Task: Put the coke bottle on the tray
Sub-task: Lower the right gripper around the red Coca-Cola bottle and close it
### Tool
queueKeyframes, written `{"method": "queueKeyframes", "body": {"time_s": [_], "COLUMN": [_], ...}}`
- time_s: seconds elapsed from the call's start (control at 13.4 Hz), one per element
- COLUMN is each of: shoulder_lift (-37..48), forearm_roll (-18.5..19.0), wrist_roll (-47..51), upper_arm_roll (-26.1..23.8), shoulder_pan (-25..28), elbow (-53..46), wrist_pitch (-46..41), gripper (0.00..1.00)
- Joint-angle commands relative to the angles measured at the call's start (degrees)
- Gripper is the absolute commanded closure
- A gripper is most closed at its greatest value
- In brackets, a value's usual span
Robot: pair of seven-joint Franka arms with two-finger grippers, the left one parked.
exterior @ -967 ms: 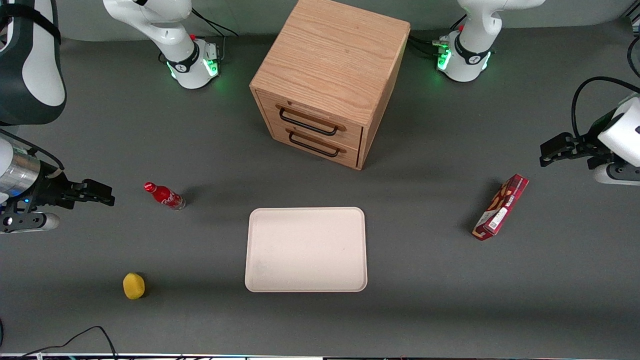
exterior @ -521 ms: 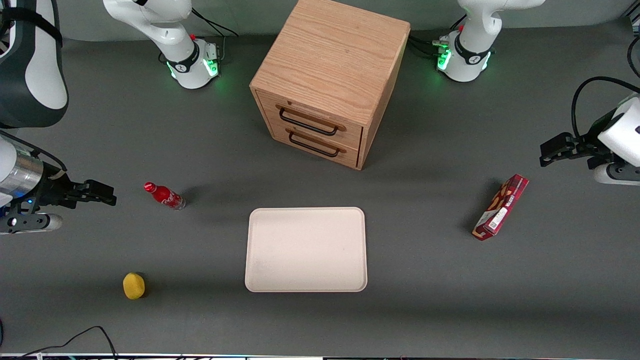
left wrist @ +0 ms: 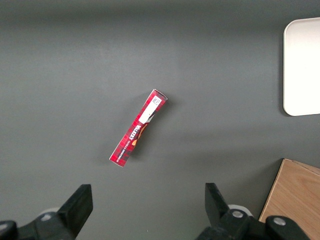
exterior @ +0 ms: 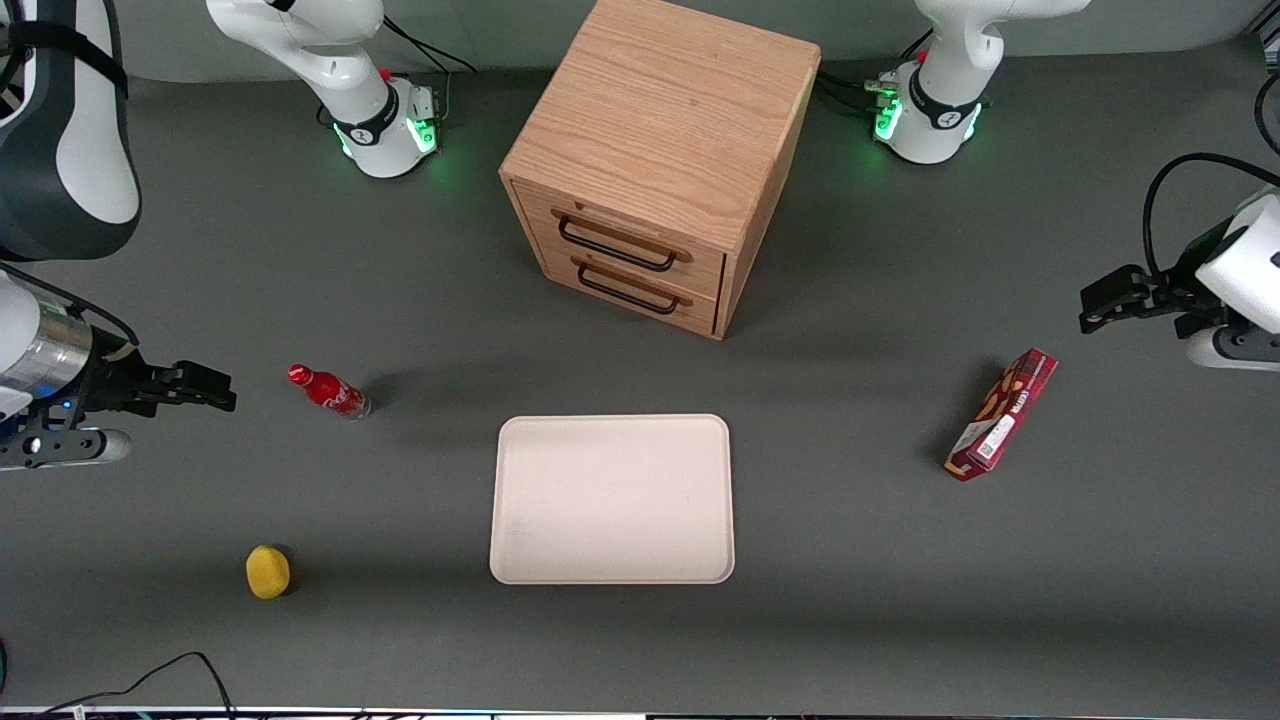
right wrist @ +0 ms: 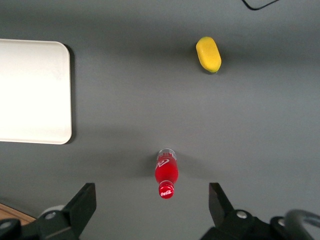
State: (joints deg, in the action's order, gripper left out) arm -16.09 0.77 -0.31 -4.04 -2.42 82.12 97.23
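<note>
On table: coke bottle [right wrist: 166,172], white "Coca-Cola" script, lying on its side, apart from tray [right wrist: 33,91] | end effector [right wrist: 152,205] above it, spread wide

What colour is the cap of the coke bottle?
Red, like the coke bottle itself; the right wrist view shows it best.

From my wrist camera I see the gripper [right wrist: 152,210] spread wide above the table, the coke bottle [right wrist: 166,173] lying on its side between its fingers [right wrist: 82,202], the tray [right wrist: 32,90] and a lemon [right wrist: 208,54] well apart.
</note>
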Motion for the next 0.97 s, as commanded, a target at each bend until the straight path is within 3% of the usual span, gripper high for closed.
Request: {"method": "queueKeyframes", "body": {"time_s": [0.0,0.22,0.45,0.74,0.89], "shoulder_lift": [1.5,2.2,6.2,4.0,2.7], "forearm_roll": [-0.1,-0.1,-0.1,-0.1,-0.1], "wrist_roll": [1.0,1.1,0.9,1.0,1.0], "upper_arm_roll": [0.1,0.1,0.0,0.0,0.0], "shoulder_pan": [0.1,0.2,0.2,0.2,0.1], "elbow": [3.6,7.0,20.1,23.8,25.1], "wrist_pitch": [3.7,6.3,19.9,26.5,29.2], "gripper": [0.0,0.0,0.0,0.01,0.06]}}
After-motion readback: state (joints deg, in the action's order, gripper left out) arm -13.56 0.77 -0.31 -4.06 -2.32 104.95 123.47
